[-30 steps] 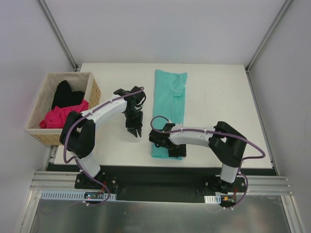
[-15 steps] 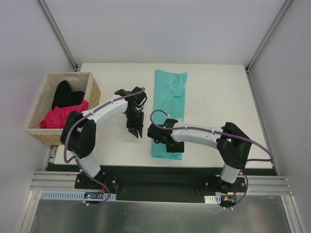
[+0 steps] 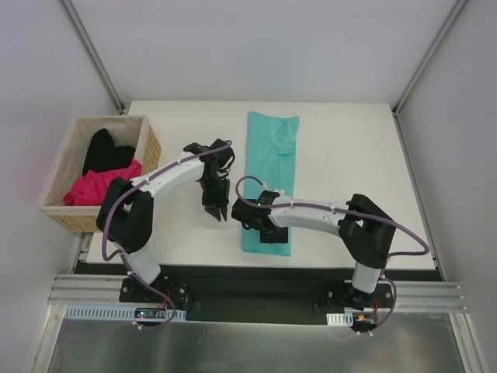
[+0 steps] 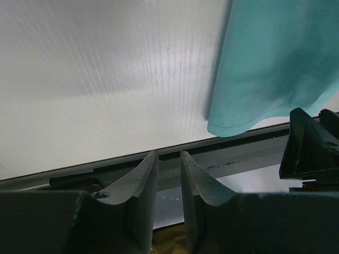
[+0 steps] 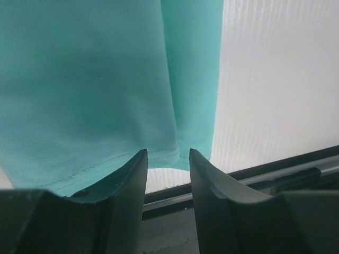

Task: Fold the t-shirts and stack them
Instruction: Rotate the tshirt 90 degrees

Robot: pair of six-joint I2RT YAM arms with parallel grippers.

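A plain teal t-shirt lies folded lengthwise on the white table.

Teal t-shirt, magenta t-shirt, black t-shirt, tan woven basket

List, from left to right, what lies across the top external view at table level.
Wicker basket → left hand → teal t-shirt.

The table is viewed from above and behind. Both wrist views are taken low and close, facing its near edge. The teal t-shirt is shared by all.
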